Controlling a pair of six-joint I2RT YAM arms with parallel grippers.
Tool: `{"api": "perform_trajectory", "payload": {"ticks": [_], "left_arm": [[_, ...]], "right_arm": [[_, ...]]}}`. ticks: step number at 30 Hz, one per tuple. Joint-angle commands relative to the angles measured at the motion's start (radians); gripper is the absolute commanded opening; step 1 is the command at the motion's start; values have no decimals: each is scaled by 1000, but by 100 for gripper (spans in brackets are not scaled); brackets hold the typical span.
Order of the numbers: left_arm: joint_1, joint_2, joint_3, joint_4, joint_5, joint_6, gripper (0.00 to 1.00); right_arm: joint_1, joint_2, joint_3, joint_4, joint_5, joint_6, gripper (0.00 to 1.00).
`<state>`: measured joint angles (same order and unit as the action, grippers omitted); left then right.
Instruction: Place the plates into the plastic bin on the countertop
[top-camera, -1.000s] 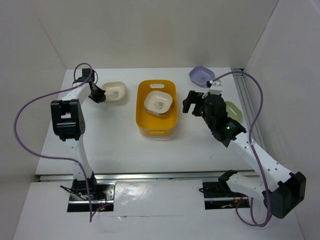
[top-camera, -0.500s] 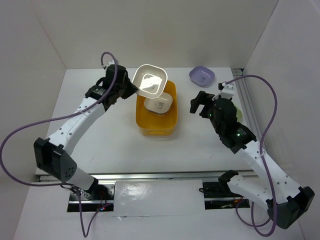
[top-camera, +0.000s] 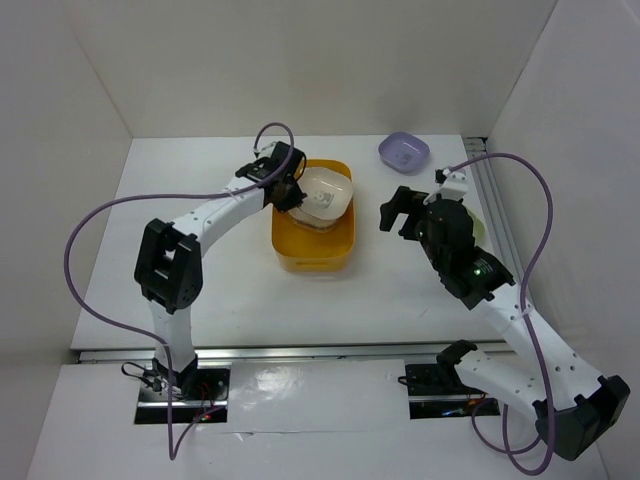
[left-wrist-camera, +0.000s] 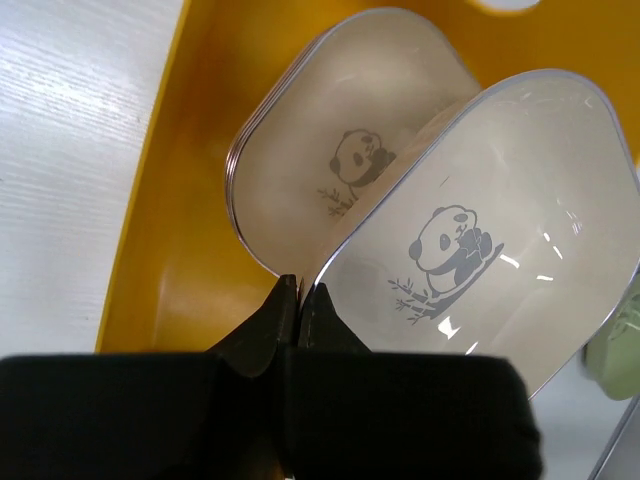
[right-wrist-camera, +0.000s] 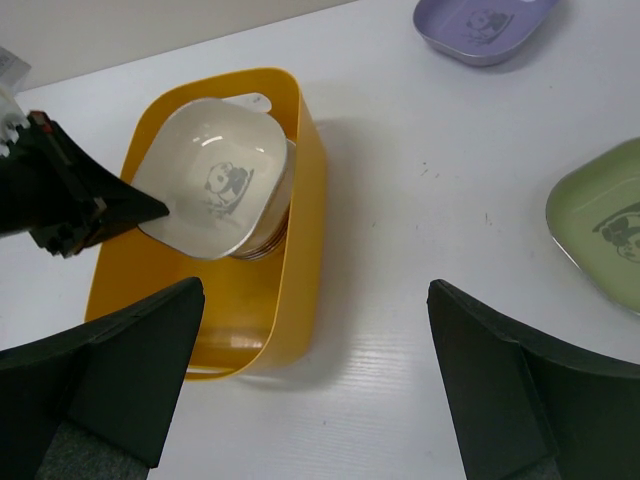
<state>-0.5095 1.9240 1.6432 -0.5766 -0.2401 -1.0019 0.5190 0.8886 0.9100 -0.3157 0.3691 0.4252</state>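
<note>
Top external view: a white table (top-camera: 220, 280) boxed in by white walls (top-camera: 300, 70), with two white-and-black robot arms reaching in from the bottom edge. Just above the centre of the frame stands an orange-yellow plastic bin (top-camera: 312, 258), its long side running up and down the picture. The left gripper (top-camera: 287, 192) hangs over the bin's upper left rim, jaws pinched tight on the edge of a cream plate (top-camera: 325, 195). That plate is tilted, its hollow facing up and to the right, above the upper half of the bin.

The left wrist view shows the dark fingertips (left-wrist-camera: 262, 335) closed on the plate's rim and a printed panda at the plate's centre. A second cream plate (left-wrist-camera: 340, 170) with the same panda lies in the bin beneath it. Whether the two plates touch cannot be told.

The right gripper (top-camera: 400, 210) hovers to the right of the bin, apart from it, jaws spread wide and holding nothing. In its wrist view the two dark fingers (right-wrist-camera: 110, 370) stand far apart at the bottom corners, with the bin's near end and white table between them.

A lavender plate (top-camera: 404, 152) lies at the upper right of the table, well apart from the bin. A pale green plate (right-wrist-camera: 605, 225) lies at the right edge of the right wrist view. From above, the right arm hides most of it. Purple cables (top-camera: 67, 265) loop out from both arms.
</note>
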Motion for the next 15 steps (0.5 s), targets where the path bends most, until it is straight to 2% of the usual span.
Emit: {"api": "perform_trajectory", "payload": {"ticks": [1,6,9,10,13,14,15], "left_arm": [[14,-17,64,15,-30,-21,0],[25,21,87,15,-19,2,0],[25,44,109,4,-8,11,9],[25,44,109,-8,-8,11,20],[25,21,99,-8,18,11,44],[25,9,90,-8,18,11,60],[25,-5,90,-8,31,11,67]], "right_arm": [[-5,-27,-10,1,-10,-6,100],[-5,-17,-10,10,-10,-6,100],[-5,-17,-10,10,-19,-6,100],[-5,-17,0,10,-19,-6,100],[-5,-17,0,-2,-1,-6,100],[-5,-17,0,-2,8,-6,100],[-5,-17,0,-2,20,6,100]]}}
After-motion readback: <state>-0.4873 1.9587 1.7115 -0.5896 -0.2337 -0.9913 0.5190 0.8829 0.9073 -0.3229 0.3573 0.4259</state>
